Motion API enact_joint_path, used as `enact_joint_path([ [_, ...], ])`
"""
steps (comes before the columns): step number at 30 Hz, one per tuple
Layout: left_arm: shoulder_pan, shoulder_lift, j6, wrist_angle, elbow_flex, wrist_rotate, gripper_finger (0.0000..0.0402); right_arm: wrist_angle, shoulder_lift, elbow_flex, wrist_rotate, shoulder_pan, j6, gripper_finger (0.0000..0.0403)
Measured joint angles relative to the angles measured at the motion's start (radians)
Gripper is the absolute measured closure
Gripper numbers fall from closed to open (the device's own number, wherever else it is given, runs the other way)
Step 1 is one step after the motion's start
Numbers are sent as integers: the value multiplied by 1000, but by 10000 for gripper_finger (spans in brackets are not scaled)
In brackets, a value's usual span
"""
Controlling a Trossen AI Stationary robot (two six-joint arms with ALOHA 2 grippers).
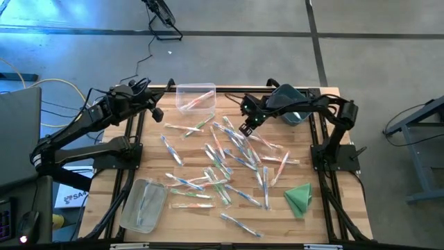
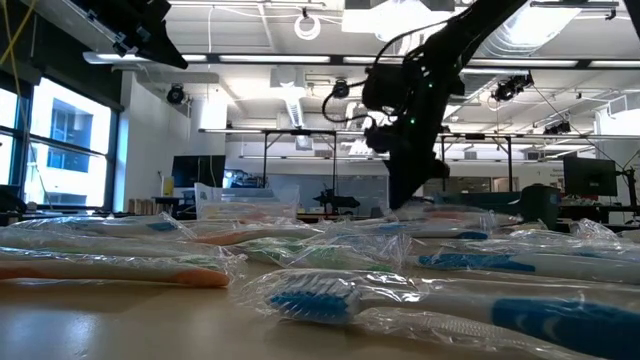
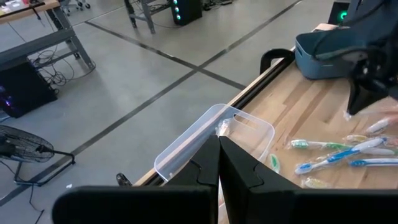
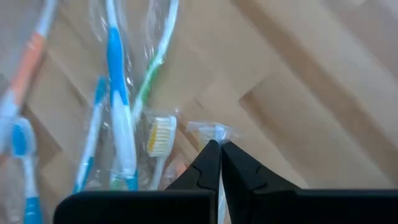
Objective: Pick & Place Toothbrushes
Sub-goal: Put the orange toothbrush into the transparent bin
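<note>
Many wrapped toothbrushes lie scattered flat over the wooden table; in the low view one with blue bristles lies nearest. My right gripper points steeply down over the far part of the pile, shut on a clear wrapper end. My left gripper hangs shut with nothing in it, above the table's far left, beside a clear bin. That bin holds a couple of toothbrushes. My right gripper pinches the clear wrapper end of a toothbrush between its two fingertips, coming steeply from above. A bit of crinkled wrapper sticks out past the tips. The fingers hide the rest of that toothbrush, so I cannot tell whether it is lifted clear.
A teal bin stands at the far right behind my right arm. A second clear bin lies at the near left. A folded green cloth lies at the near right. Black frame rails run along both sides.
</note>
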Motion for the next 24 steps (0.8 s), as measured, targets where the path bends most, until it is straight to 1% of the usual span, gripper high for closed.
enact_joint_path([
  [6, 0, 0, 0, -13, 0, 0, 402, 20, -101, 0, 14, -3, 0, 400],
  [10, 0, 0, 0, -28, 0, 0, 401, 66, -184, 0, 24, -6, -1, 400],
  [16, 0, 0, 0, 8, 0, 0, 402, 209, -289, 0, 26, -40, -1, 400],
  [20, 0, 17, -33, 43, 0, 7, 402, 318, -327, 1, -10, -75, -23, 400],
  [24, 0, 52, -66, 62, 1, 22, 401, 422, -328, 1, -87, -102, -32, 400],
])
